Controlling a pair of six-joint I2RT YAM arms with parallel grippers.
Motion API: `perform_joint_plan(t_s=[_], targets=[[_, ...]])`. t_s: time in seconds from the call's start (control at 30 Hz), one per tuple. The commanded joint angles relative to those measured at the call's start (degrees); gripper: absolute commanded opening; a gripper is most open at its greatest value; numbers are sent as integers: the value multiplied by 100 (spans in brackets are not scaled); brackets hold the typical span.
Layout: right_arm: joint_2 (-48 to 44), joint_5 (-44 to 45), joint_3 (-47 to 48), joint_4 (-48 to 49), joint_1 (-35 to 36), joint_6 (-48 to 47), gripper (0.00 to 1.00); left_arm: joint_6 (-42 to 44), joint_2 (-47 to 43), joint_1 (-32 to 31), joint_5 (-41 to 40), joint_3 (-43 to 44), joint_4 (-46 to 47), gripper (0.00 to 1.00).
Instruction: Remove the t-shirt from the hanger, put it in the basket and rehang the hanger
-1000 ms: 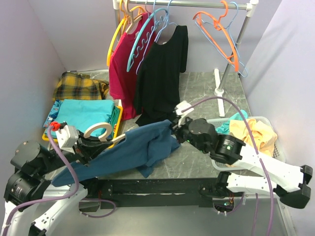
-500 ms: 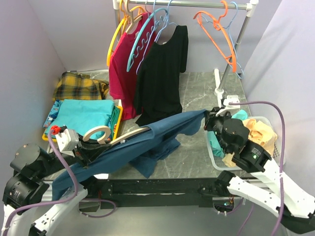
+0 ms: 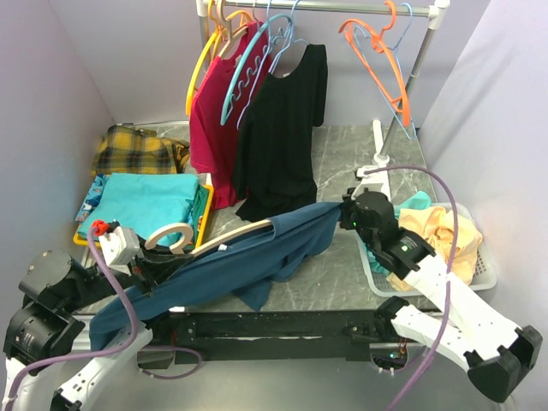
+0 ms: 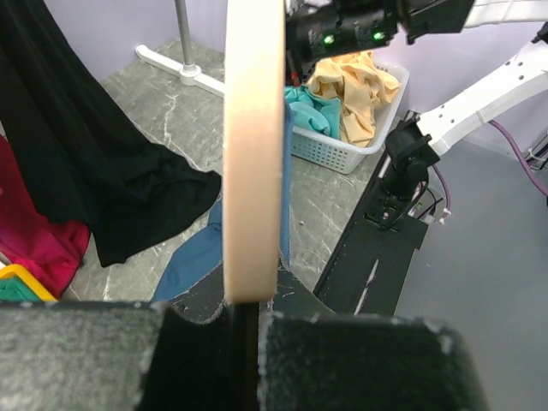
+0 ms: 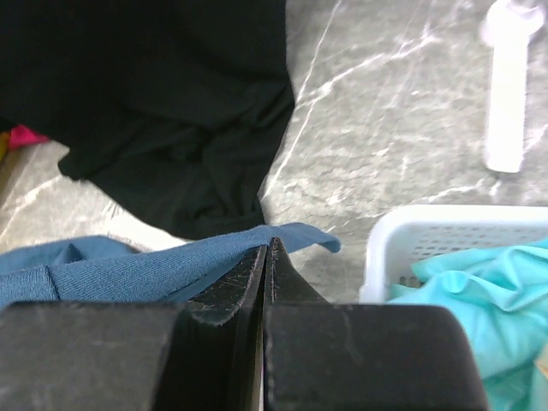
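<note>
A blue t-shirt (image 3: pixel 248 261) stretches across the table front, still partly over a pale wooden hanger (image 3: pixel 224 235). My left gripper (image 3: pixel 145 265) is shut on the hanger, whose edge shows in the left wrist view (image 4: pixel 254 154). My right gripper (image 3: pixel 347 214) is shut on the shirt's edge and holds it taut towards the right. In the right wrist view the blue fabric (image 5: pixel 171 265) is pinched between the closed fingers (image 5: pixel 266 257). The hanger's right arm is partly bare; its left arm is under the shirt.
A clothes rail (image 3: pixel 342 8) at the back carries a black shirt (image 3: pixel 282 128), a red shirt (image 3: pixel 214 111) and bare hangers (image 3: pixel 381 51). A white basket (image 3: pixel 479 274) of clothes stands right. A yellow tray (image 3: pixel 203 224) with folded teal cloth lies left, plaid cloth (image 3: pixel 133 150) behind.
My right gripper pulled the shirt edge rightward to the basket, then came back slightly left. The shirt slid along the hanger, baring more of its right arm. The left gripper stayed nearly still.
</note>
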Motion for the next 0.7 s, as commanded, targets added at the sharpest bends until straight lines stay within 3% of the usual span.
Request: perform_joint_plan(t_s=[0.0, 0.23, 0.27, 0.3, 0.33, 0.37, 0.4, 0.47, 0.67], targets=[[362, 147, 91, 11, -139, 70, 0, 69, -145, 15, 164, 350, 232, 1], [555, -528, -233, 169, -147, 71, 0, 78, -136, 6, 129, 307, 276, 1], [582, -704, -225, 160, -139, -51, 6, 78, -110, 6, 137, 280, 302, 1], [530, -984, -225, 186, -112, -157, 18, 60, -93, 6, 190, 254, 328, 1], [451, -1413, -225, 221, -51, -227, 35, 69, -84, 6, 190, 193, 346, 1], [337, -1478, -225, 300, 36, -324, 63, 69, -49, 6, 199, 157, 381, 1], [206, -1505, -216, 344, 142, -368, 70, 78, -40, 6, 199, 131, 399, 1], [-181, -1593, -50, 345, 476, -552, 78, 95, 13, 6, 173, 69, 434, 1], [-359, -1927, 539, 310, 1607, -904, 80, 130, 74, 15, 94, -1, 478, 1]])
